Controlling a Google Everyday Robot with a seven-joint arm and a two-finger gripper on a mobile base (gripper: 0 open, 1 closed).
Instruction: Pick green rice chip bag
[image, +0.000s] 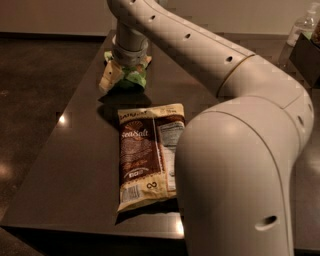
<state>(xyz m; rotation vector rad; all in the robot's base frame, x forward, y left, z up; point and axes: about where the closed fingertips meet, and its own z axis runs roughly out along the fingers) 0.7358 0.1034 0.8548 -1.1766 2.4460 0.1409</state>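
The claw (129, 64) is at the far end of the desk (75, 150). It points down at a slant from a pale round wrist, right on top of the green rice chip bag (132, 79). The wrist hides part of the claw, but it is wide apart, not clamped on the bag.

The green bag lies crumpled on the desk close to the far edge. Light green foil shows just below the wrist, and a pale yellowish finger of the claw sticks out toward the left side of the view. Its dark shadow falls on the desk just in front of it.

Nearer the camera, 1 large brown-and-cream bag (150, 155) lies flat along the desk. It has "Sea Salt" printed on its dark front and a white label panel down its right side. A strip of bare dark desk separates the 2 bags. The big bag's lower right corner is hidden behind the arm (235, 150).

The arm is cream coloured with small dark holes. It fills the lower right of the view, rises, bends and reaches across to the wrist at the far end. At the top right, beyond the desk, a clear plastic bottle (302, 22) stands beside a dark box (307, 55).
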